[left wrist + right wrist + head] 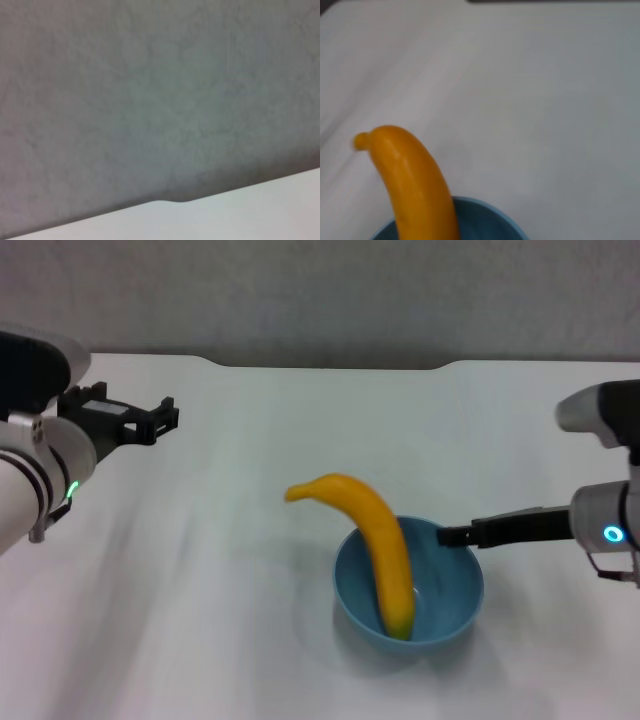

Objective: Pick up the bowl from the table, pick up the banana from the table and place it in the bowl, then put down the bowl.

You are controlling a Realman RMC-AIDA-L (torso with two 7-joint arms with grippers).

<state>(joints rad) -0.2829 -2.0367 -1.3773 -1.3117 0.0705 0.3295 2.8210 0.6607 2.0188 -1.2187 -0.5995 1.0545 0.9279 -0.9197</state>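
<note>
Leaning banana (pixel 370 540) in bowl (pixel 452 612), stem past the far-left rim.
Right hand (pixel 447 535) grips the bowl's right rim; left hand (pixel 160 417) open, empty, far left above tabletop (pixel 250 420).

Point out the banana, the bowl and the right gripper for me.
banana (pixel 375 540), head view, middle of its body.
bowl (pixel 455 605), head view, inner wall on the right.
right gripper (pixel 447 536), head view, fingertips at the bowl's rim.

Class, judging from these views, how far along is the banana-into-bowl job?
Done: the curved yellow banana stands in the glossy light-blue bowl, one end poking over its rim. In hand: the right end effector is at the bowl's rim on the white table; whether it is gripping is unclear. Left: letting go and withdrawing. The left end effector hangs aside, holding nothing.
</note>
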